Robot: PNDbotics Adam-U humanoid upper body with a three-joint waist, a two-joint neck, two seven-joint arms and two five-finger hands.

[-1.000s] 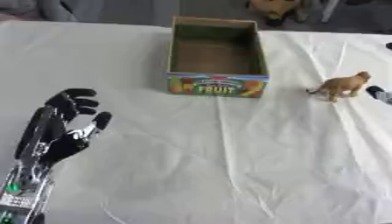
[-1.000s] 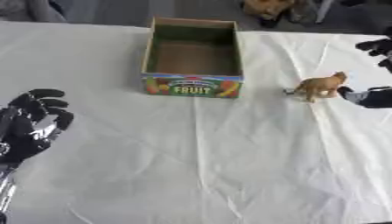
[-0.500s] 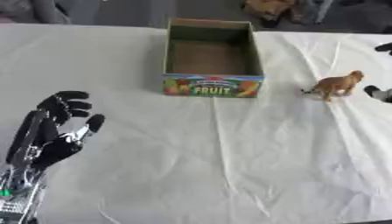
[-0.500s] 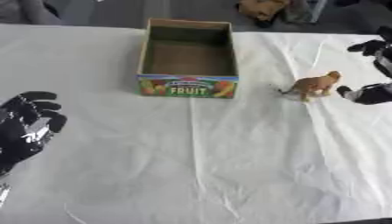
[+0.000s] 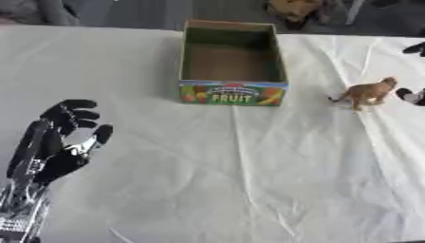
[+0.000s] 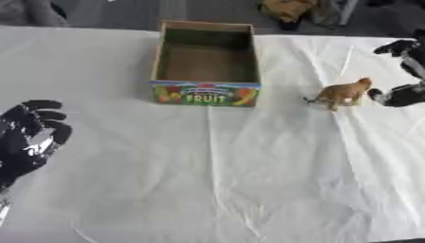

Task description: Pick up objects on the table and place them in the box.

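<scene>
The right hand (image 6: 404,71), fingers spread open, sits just right of the toy animal (image 6: 340,92) (itself right of the box (image 6: 205,92)), nearer than the open left hand (image 5: 54,142).

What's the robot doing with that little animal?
The robot is tidying toys into the box, which looks empty so far. A small brown toy animal stands on the white table, to the right of the box. The right hand is right beside the animal with fingers spread, not holding it yet. The left hand rests open near the lower left, doing nothing.
</scene>
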